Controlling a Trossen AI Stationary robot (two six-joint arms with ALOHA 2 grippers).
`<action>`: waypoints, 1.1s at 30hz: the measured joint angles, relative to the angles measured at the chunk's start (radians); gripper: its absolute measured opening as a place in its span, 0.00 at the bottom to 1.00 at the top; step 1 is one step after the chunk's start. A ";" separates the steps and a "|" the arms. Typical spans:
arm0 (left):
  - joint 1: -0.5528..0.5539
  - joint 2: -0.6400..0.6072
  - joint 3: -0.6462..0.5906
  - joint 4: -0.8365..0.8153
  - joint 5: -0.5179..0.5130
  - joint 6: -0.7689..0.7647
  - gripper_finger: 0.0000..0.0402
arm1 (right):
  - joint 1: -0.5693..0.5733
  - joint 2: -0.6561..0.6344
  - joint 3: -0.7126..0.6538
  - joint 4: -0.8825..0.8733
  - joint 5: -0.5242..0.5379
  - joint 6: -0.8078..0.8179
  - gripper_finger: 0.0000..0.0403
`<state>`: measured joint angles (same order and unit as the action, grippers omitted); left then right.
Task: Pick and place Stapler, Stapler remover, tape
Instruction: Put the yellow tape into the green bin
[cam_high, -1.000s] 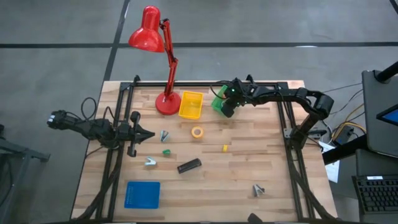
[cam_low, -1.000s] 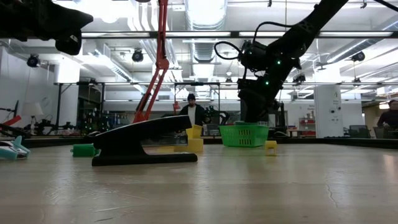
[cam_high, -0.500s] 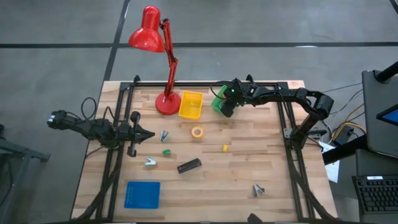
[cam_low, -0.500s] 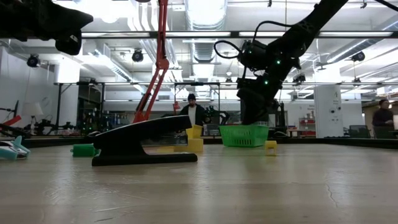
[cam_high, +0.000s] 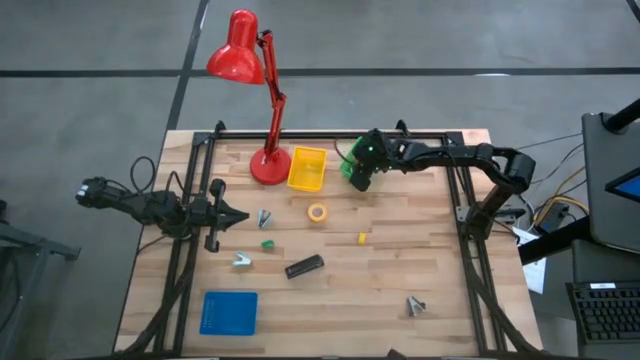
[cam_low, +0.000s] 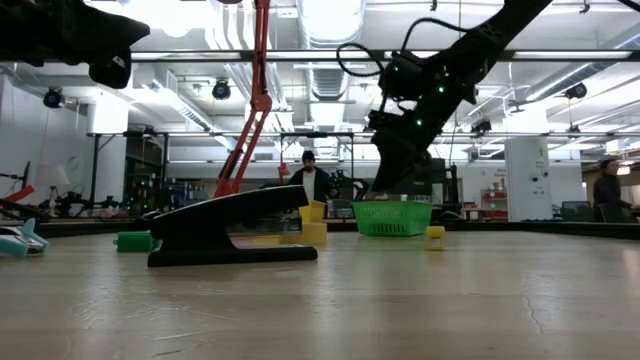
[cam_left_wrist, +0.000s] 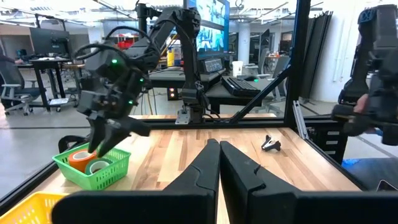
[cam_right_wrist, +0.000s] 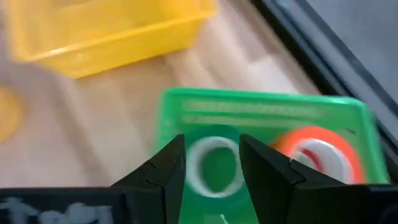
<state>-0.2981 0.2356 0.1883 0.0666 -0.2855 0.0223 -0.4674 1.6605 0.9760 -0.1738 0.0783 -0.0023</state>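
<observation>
The worktop (cam_high: 400, 260) is seen filling the middle of the high view, a wooden slab framed by black rails. A red lamp (cam_high: 246, 75) is stood at its upper left, its base beside a yellow bin (cam_high: 307, 169). A blue lid (cam_high: 229, 312) is laid flat at the lower left. The left arm is stretched in from the left edge of the high view, and the left gripper (cam_high: 236, 215) is held shut and empty above the worktop, its two fingers pressed together in the left wrist view. The right arm is reached in from the right, and the right gripper (cam_high: 359, 176) is placed over a green basket (cam_high: 349, 163) at the upper middle; in the right wrist view its fingers (cam_right_wrist: 163, 180) are parted about halfway, with nothing gripped, above a white tape roll (cam_right_wrist: 213, 163) lying in the basket beside an orange tape roll (cam_right_wrist: 319, 152). The stapler (cam_high: 304, 266) is lain at an angle in the lower middle of the high view, well apart from both grippers. A yellow tape roll (cam_high: 317, 212) is set above it at the centre. Staple removers are found at left of centre (cam_high: 264, 218), below that (cam_high: 241, 260), and at the lower right (cam_high: 416, 304). A small green bit (cam_high: 267, 243) and a small yellow bit (cam_high: 362, 238) are scattered between them.
</observation>
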 joint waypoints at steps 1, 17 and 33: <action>0.000 0.000 0.000 0.000 0.000 0.000 0.04 | 0.017 0.000 0.000 0.001 -0.001 -0.010 0.35; 0.000 0.000 0.000 0.000 0.000 0.000 0.04 | 0.289 0.003 -0.001 0.126 -0.236 -0.126 0.28; 0.000 0.002 0.000 -0.002 0.000 0.000 0.04 | 0.357 0.217 0.091 0.201 -0.235 -0.158 0.39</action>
<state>-0.2979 0.2375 0.1884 0.0643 -0.2855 0.0223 -0.1104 1.8779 1.0667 0.0268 -0.1570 -0.1600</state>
